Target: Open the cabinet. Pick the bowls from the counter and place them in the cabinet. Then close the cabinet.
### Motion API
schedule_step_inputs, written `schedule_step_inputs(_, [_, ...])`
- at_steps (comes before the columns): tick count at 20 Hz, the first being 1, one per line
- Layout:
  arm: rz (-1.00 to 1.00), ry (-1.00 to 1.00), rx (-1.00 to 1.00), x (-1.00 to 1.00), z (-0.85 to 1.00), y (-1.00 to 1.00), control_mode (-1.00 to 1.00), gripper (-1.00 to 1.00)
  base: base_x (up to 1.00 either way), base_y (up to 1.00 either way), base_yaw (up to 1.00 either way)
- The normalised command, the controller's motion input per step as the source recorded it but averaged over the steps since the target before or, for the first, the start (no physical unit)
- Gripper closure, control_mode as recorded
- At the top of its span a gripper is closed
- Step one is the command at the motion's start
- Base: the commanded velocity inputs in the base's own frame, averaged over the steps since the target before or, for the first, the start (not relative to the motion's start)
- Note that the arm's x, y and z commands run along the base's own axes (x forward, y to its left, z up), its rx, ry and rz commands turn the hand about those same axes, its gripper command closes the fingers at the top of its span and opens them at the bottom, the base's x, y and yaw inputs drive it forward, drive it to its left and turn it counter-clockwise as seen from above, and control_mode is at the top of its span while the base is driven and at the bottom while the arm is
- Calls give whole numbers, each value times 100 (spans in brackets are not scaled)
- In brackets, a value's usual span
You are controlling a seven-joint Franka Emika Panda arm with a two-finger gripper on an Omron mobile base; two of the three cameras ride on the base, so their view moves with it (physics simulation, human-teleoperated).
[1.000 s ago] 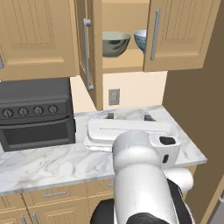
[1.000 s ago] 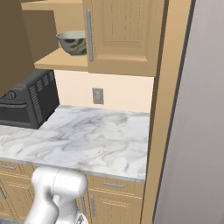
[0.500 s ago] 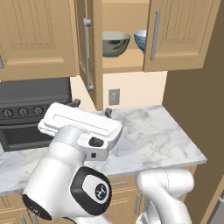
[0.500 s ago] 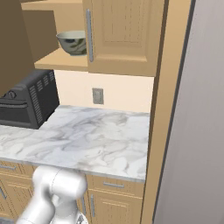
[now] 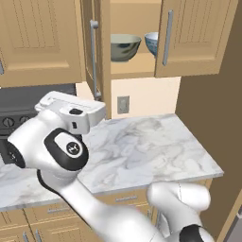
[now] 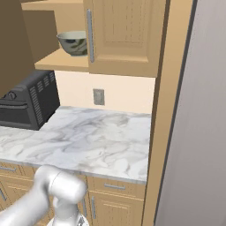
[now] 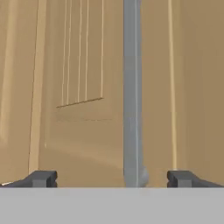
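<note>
Cabinet (image 5: 189, 38) on wall above desk (image 5: 142, 146), only left door open: left door (image 5: 97, 52) swung edge-on toward cam in left base view, its long silver handle (image 5: 93, 56) vertical; right door (image 5: 191, 35) shut, handle (image 5: 166, 38) at its inner edge. Both bowls already inside on cabinet floor: olive-grey bowl (image 5: 125, 46) at left, white/blue-pattern bowl (image 5: 151, 42) to its right, partly hidden behind right door; close together, can't tell if touching. Right base view: olive-grey bowl (image 6: 73, 43) sits on cabinet floor just beside door handle (image 6: 90, 35). Desk is white marble w/ grey veins, outlet (image 5: 123, 104) on wall behind it, black oven (image 6: 26, 99) at left end. Arm folded up over left part of desk in left base view, hand section up near lower edge of left door. Hand view: tool (image 7: 111, 178) spread wide, jaws apart at full width, nothing between them gripped; the two dark fingertips (image 7: 41, 178) sit at either side of frame. Silver bar handle (image 7: 132, 87) runs vertical between them, closer to right tip, oak door panel (image 7: 78, 87) behind it. No contact w/ handle seen; handle's lower end sits about level w/ the tips.
</note>
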Motion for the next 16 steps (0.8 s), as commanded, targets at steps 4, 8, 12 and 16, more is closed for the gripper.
schedule_step_inputs(4, [-2, 42, 0, 99, 14, 0, -100, -100, 0, 0, 0])
schedule_step_inputs(8, [0, 29, 0, 46, 1, -44, -100, -100, 0, 0, 0])
schedule_step_inputs(12, [0, 10, 0, 4, -12, -96, -100, -100, 0, 0, 0])
schedule_step_inputs(16, [9, -4, 0, 0, -51, -100, -100, -100, 0, 0, 0])
